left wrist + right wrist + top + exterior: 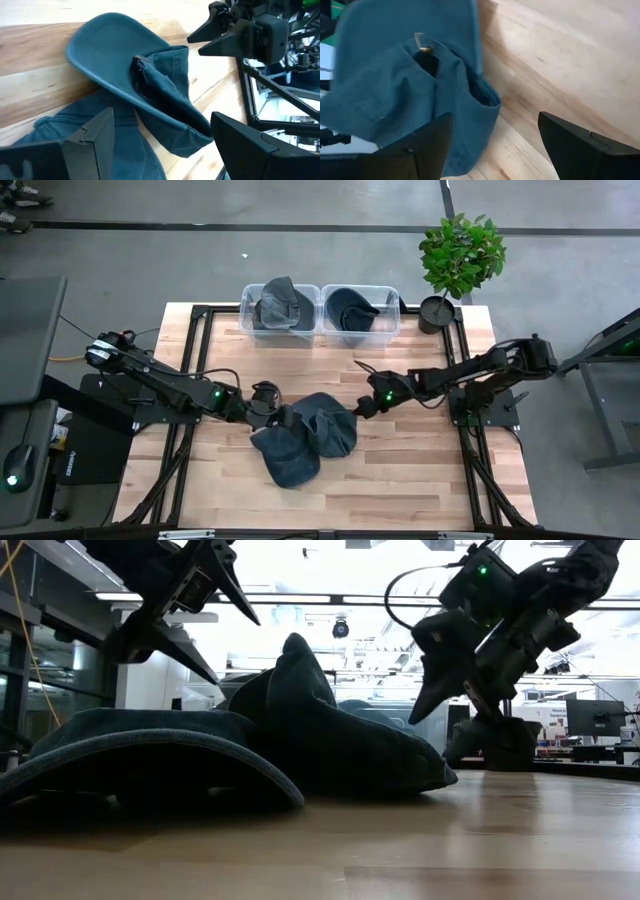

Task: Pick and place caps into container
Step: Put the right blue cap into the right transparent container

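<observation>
Denim-blue floppy caps, two, lie overlapped mid wooden surface. Left gripper and right gripper flank them, jaws wide, empty.

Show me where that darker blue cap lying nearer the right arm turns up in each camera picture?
High view: darker blue cap, table centre, beside the right gripper.
Low view: the peaked mound, centre.
Left wrist view: upper centre.
Right wrist view: left half.
Shared landmark: the open right gripper.
</observation>
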Tool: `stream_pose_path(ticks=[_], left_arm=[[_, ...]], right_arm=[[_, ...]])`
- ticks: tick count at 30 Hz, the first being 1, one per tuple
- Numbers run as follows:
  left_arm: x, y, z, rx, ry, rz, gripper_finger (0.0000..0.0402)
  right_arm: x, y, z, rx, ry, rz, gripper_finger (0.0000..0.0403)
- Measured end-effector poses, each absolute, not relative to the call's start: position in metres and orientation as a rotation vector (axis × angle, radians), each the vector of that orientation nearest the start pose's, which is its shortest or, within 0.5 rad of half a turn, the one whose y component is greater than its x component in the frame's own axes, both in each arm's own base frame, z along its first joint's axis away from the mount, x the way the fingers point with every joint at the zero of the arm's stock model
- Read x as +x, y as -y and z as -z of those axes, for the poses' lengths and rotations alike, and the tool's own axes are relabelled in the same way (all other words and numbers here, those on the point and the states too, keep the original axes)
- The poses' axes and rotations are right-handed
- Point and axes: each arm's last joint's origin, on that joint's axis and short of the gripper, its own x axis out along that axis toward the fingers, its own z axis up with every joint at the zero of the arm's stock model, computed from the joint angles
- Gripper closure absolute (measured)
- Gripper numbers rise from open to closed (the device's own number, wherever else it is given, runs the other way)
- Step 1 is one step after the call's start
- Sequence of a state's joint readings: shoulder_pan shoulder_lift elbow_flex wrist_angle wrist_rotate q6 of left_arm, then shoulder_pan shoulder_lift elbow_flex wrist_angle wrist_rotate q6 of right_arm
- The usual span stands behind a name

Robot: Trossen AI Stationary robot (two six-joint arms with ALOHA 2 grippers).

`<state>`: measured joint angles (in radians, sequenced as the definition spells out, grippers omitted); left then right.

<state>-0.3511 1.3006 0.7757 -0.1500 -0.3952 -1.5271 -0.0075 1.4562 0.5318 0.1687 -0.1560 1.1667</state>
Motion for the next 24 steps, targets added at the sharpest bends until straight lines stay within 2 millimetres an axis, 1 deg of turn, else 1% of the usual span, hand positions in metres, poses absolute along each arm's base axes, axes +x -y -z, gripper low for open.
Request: stream_pose_path(ticks=[5, 10, 14, 19, 24], left_arm=[[0.252, 0.080, -0.227, -1.218, -0.467, -0.508, 0.0140], [0.252, 0.080, -0.226, -1.216, -0.475, -0.510, 0.0140], [0.251, 0.080, -0.226, -1.212, -0.478, -0.511, 0.0140], [0.251, 0.080, -0.226, -1.210, -0.481, -0.512, 0.0140], [0.251, 0.080, -0.226, -1.210, -0.483, -0.511, 0.0140]], right_arm=[[0.263, -0.006, -0.130, 1.208, -0.742, 0.314, 0.0114], [0.269, -0.005, -0.119, 1.217, -0.717, 0.345, 0.0114], [0.278, -0.005, -0.120, 1.209, -0.711, 0.336, 0.0114], [0.295, -0.006, -0.124, 1.184, -0.695, 0.304, 0.0114], [0.306, -0.006, -0.117, 1.180, -0.727, 0.299, 0.0114]])
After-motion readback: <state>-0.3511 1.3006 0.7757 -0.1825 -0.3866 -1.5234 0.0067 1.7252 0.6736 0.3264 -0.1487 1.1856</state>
